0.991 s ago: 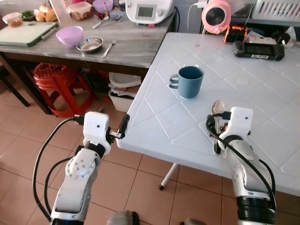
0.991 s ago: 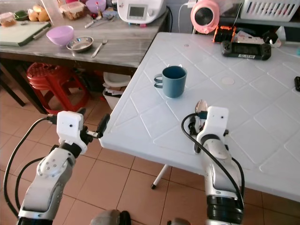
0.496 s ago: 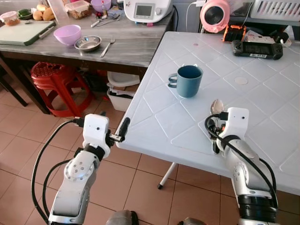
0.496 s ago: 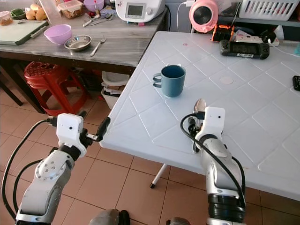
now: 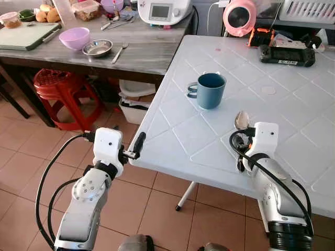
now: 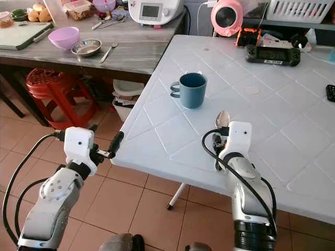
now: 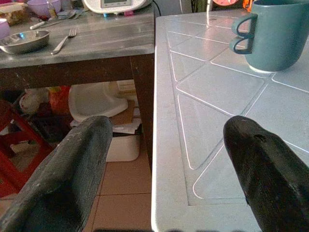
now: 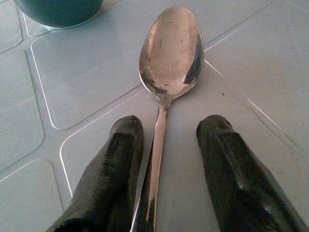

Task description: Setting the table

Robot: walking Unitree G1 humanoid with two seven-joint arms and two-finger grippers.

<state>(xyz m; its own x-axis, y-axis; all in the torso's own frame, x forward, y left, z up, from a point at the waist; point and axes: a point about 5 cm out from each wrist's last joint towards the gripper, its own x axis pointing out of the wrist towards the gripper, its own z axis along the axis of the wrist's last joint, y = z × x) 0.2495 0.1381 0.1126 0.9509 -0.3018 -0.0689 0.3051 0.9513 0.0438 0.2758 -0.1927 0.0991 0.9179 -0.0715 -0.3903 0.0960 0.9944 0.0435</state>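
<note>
A metal spoon (image 8: pixel 171 48) lies flat on the white table (image 5: pixel 293 120), its bowl pointing away from me. My right gripper (image 8: pixel 168 128) rests low over the handle, open, with one black finger (image 8: pixel 120 159) on each side of it. A teal mug (image 5: pixel 210 90) stands upright farther in, to the left of the spoon. My left gripper (image 7: pixel 166 135) is open at the table's near left corner edge and holds nothing.
To the left stands a grey wooden counter (image 5: pixel 146 52) with a purple bowl (image 5: pixel 74 37), a steel bowl (image 5: pixel 97 48) and a fork (image 5: pixel 120 52). A red stool (image 5: pixel 62 86) and a white bin (image 5: pixel 137 99) sit under it. A black controller (image 5: pixel 285 54) lies at the white table's far side.
The whole picture has shifted slightly, so the camera has moved. My right gripper has drawn back a little along the spoon's handle. The spoon and mug have stayed put.
</note>
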